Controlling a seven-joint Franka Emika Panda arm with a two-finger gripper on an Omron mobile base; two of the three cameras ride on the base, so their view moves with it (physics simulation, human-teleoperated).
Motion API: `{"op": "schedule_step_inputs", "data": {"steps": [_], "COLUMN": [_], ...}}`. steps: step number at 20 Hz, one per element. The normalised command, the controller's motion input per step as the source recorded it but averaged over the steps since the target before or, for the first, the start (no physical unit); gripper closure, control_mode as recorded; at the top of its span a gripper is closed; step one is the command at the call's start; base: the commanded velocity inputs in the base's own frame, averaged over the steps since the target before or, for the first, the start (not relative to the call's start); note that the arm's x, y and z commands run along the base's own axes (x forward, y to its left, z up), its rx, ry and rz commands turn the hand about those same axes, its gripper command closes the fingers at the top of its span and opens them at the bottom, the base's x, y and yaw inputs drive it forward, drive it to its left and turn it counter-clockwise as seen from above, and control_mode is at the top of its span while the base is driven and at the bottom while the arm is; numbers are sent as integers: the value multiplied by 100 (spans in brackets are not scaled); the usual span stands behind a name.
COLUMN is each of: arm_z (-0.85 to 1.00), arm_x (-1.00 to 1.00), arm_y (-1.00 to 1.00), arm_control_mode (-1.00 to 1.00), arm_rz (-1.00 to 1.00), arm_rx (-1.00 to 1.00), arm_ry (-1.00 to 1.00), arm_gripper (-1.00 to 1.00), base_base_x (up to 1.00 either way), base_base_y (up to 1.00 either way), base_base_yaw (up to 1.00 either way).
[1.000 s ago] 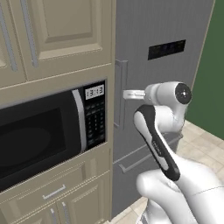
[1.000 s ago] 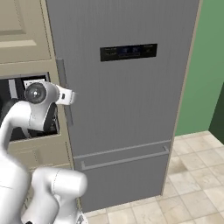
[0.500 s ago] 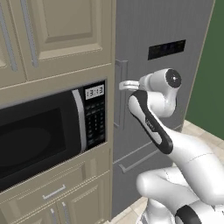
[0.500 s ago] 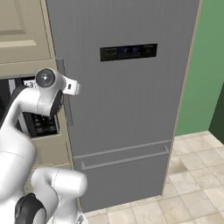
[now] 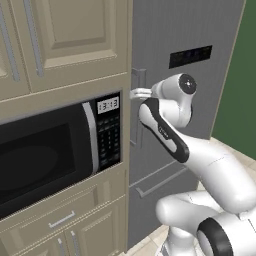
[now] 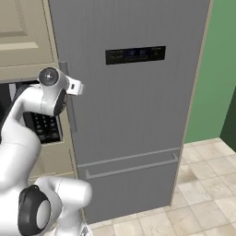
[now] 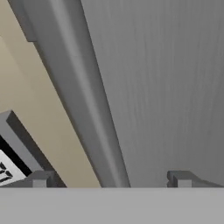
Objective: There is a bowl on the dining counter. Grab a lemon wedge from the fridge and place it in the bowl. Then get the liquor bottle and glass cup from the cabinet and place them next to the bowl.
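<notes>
Beige kitchen cabinetry with a built-in microwave [image 5: 55, 150] stands just left of the fridge [image 6: 138, 106], whose grey door is shut, so the lemon wedge presumably lies hidden behind it. The gripper [image 7: 109, 179] is up against the fridge's vertical door handle [image 7: 83, 100], its fingers [image 7: 39, 178] spread with the bar running between them, touching neither. I judge the step to be opening the fridge: next the fingers should pinch the bar, then pull along the door's arc.

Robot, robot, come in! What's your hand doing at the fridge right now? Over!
Gripper open, fingertips either side of the fridge handle, not clamped. Fridge door shut. Microwave beside it, not blocking.
</notes>
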Motion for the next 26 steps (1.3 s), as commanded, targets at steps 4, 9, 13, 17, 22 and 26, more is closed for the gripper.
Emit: {"op": "schedule_step_inputs", "data": {"steps": [4, 9, 13, 17, 22, 26], "arm_z": [-8, -6, -1, 0, -3, -8], "arm_x": [26, 35, 38, 37, 35, 34], "arm_y": [20, 10, 1, 0, 0, 0], "arm_control_mode": [-100, -100, -100, -100, -100, -100], "arm_rz": [0, 0, 0, 0, 0, 0], "arm_rx": [0, 0, 0, 0, 0, 0], "arm_ry": [0, 0, 0, 0, 0, 0], "arm_gripper": [-100, -100, -100, -100, -100, -100], "base_base_x": [0, 0, 0, 0, 0, 0], "base_base_y": [0, 0, 0, 0, 0, 0], "base_base_yaw": [0, 0, 0, 0, 0, 0]}}
